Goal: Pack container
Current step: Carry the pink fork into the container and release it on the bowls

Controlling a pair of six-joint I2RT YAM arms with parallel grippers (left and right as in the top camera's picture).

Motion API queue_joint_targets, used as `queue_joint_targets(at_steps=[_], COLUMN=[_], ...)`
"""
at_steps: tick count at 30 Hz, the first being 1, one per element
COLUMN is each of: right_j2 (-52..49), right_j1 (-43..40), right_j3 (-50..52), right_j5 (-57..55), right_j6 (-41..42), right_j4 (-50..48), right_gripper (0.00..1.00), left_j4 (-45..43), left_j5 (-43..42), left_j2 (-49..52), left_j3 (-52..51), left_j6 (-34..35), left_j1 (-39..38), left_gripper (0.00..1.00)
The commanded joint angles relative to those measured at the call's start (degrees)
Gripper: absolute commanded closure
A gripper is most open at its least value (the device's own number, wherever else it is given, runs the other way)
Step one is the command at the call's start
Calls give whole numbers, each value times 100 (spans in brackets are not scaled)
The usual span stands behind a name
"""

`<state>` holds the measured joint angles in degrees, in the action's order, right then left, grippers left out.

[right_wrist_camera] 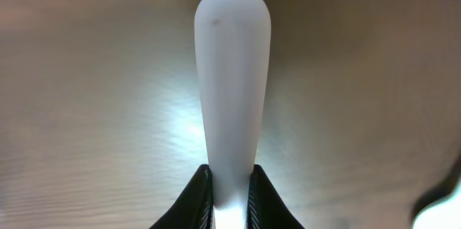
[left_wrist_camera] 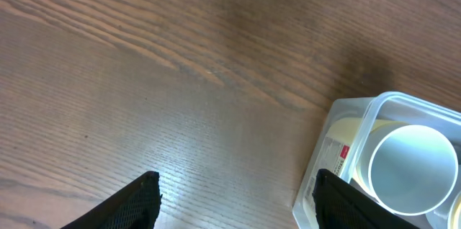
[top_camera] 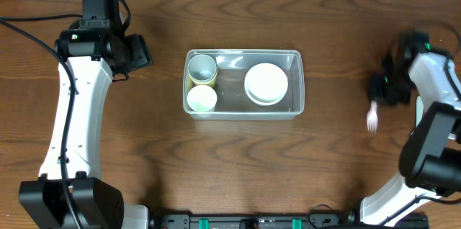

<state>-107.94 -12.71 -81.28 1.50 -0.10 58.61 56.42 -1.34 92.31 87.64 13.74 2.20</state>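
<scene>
The clear rectangular container (top_camera: 243, 53) sits at the table's middle. It holds a cup inside a yellow bowl (top_camera: 202, 70), a white cup (top_camera: 202, 99) and stacked white bowls (top_camera: 266, 83). My left gripper (top_camera: 144, 50) is open and empty, a little left of the container. In the left wrist view its jaws (left_wrist_camera: 238, 200) hang over bare wood, with the container's corner (left_wrist_camera: 338, 150) and a cup (left_wrist_camera: 414, 168) at the right. My right gripper (top_camera: 379, 92) at the far right is shut on a white plastic fork (top_camera: 372, 119). The right wrist view shows the fork's handle (right_wrist_camera: 230, 78) clamped between the jaws (right_wrist_camera: 232, 186).
The table is dark brown wood (top_camera: 324, 157). Black cables run at the far left (top_camera: 21, 31). The arm bases stand at the front left (top_camera: 65, 200) and front right (top_camera: 425, 171).
</scene>
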Motion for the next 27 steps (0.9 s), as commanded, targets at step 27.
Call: queue_joint_targets(at_steps=[27], right_j2=[601], right_j1=[4909], right_j3=[-378], right_j5=[389], right_j6=[-4516], right_j4=[-214], right_gripper=[99], left_j4=[9], left_j5=[-17], left_j2=[28], left_j3=[-20], left_j6=[52], left_j1=[9], left_gripper=[31])
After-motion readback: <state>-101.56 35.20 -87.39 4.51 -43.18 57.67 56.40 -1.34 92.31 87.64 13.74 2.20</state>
